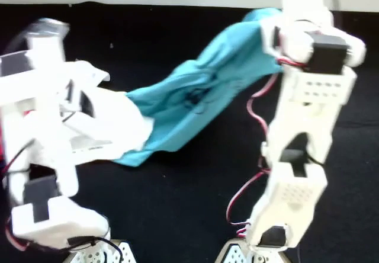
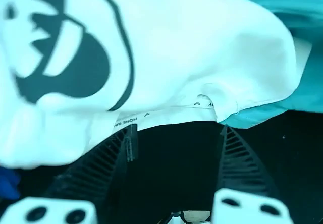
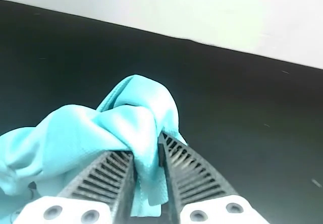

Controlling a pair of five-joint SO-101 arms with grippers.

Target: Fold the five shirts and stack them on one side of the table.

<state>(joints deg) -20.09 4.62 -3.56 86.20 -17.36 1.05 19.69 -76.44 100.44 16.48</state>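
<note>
A teal shirt (image 1: pixel 195 97) hangs stretched across the black table (image 1: pixel 189 204), from the left middle up to the far right. My right gripper (image 3: pixel 149 148) is shut on a bunched corner of the teal shirt (image 3: pixel 126 128) and holds it raised at the far right (image 1: pixel 267 29). A white shirt (image 1: pixel 112 127) with a dark print (image 2: pixel 75 57) lies crumpled at the left, over the low end of the teal one (image 2: pixel 303 57). My left gripper (image 2: pixel 175 133) stands open just at the white shirt's hem, with nothing between its fingers.
The right arm (image 1: pixel 296 156) stands tall over the right of the table. The left arm (image 1: pixel 41 127) covers the left side. A white wall (image 3: pixel 202 12) runs behind the table's far edge. A scrap of dark blue cloth (image 2: pixel 6 183) lies by the white shirt.
</note>
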